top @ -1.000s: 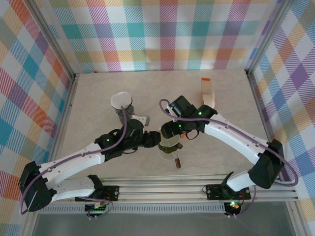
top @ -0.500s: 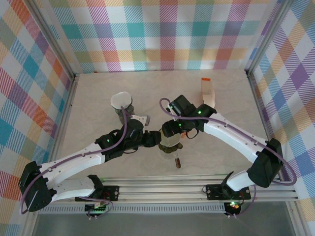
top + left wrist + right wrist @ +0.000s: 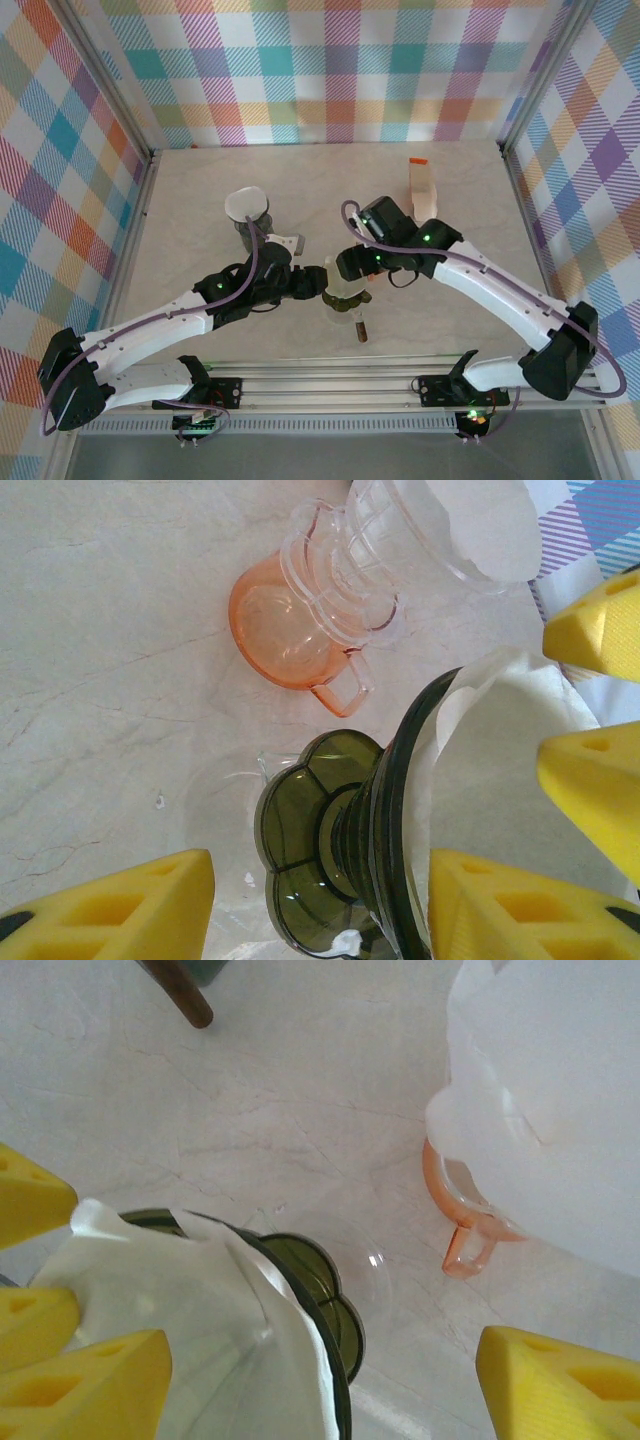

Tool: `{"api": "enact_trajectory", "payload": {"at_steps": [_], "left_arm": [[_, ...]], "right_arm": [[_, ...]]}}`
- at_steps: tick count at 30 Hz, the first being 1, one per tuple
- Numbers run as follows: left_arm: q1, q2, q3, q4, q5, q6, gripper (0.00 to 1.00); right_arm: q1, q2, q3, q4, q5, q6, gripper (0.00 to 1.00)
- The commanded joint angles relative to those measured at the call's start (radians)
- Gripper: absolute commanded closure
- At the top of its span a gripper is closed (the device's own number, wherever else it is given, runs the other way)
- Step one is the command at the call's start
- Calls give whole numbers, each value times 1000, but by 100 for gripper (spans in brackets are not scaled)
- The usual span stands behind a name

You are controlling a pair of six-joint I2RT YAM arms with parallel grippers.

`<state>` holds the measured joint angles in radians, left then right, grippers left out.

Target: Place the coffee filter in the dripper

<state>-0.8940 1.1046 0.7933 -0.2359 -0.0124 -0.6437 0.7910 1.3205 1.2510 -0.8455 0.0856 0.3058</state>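
The olive-green dripper point(image 3: 347, 302) stands near the table's front middle on a clear glass cup point(image 3: 225, 810). The white coffee filter point(image 3: 500, 740) sits inside it, its edge sticking up past the rim point(image 3: 190, 1320). My left gripper point(image 3: 322, 284) reaches in from the left. Its yellow pads point(image 3: 110, 910) bracket the dripper's body above its flower-shaped base point(image 3: 310, 850) and hold it. My right gripper point(image 3: 350, 268) hovers just behind and above the dripper point(image 3: 330, 1300), jaws wide apart with nothing in them point(image 3: 325, 1390).
A second, clear dripper with a filter point(image 3: 245, 207) stands on an orange cup point(image 3: 275, 625) just behind the olive dripper. A brown-handled utensil point(image 3: 360, 328) lies just in front of the olive dripper. A tan and orange pack point(image 3: 424, 188) lies at the back right. Checked walls enclose the table.
My right gripper has drawn back, up and to the right, off the dripper, and its arm has swung right. The filter stays in the dripper. The left arm has not moved.
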Motion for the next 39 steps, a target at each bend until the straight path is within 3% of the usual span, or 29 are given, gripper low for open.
{"api": "enact_trajectory", "payload": {"at_steps": [1,9,15,23,32,39], "left_arm": [[12,3,-17,-26,-14,-9,43],[11,0,-19,-28,-17,-11,43],[13,-13,-19,-29,-14,-13,42],[13,-51,-9,-28,3,-21,30],[12,-85,5,-67,-16,-10,29],[13,-22,33,-17,6,8,29]], "right_arm": [[-6,-33,-41,-22,7,26,21],[-6,-54,-62,-56,85,70,26],[-1,-43,-59,-34,51,63,27],[7,-30,-49,-31,51,56,28],[9,-27,-45,-34,51,54,29],[9,-28,-50,-30,50,55,29]]}}
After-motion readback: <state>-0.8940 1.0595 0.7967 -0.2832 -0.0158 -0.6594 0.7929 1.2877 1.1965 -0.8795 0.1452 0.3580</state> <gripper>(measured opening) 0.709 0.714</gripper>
